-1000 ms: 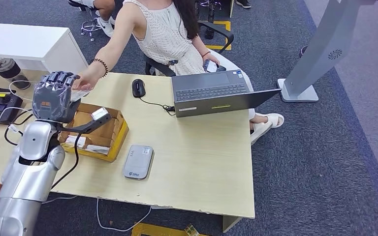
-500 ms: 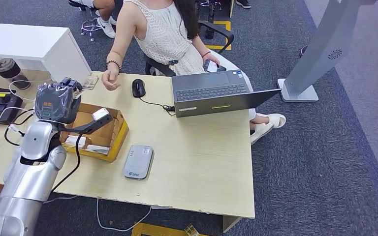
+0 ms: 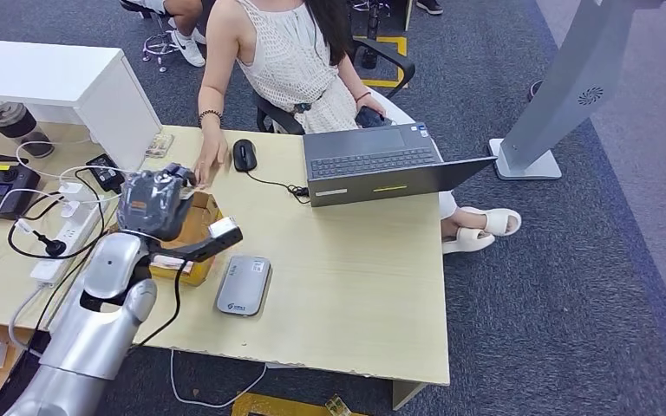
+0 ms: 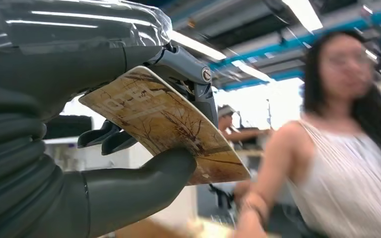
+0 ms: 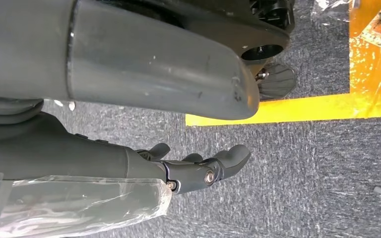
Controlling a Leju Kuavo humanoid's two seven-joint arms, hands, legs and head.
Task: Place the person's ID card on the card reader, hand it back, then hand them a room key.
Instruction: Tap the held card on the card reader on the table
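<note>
We see our left hand [image 3: 152, 201] raised above the cardboard box [image 3: 192, 227] near the surface's [image 3: 355, 286] left edge; in the left wrist view it pinches the ID card [image 4: 166, 124], a tan card with a tree pattern, between the thumb and the darker fingers [image 4: 101, 140]; the card juts out past the thumb toward the person [image 3: 286, 56] seated at the far edge. The grey card reader [image 3: 244, 284] lies flat near the front edge, just beside the box, apart from the hand. The person's hand [image 3: 211, 162] rests on the surface next to a black mouse [image 3: 244, 154]; an open laptop [image 3: 381, 165] sits toward the far right. Our right hand [image 5: 198, 166] hangs over grey carpet, fingers loosely apart, holding nothing.
</note>
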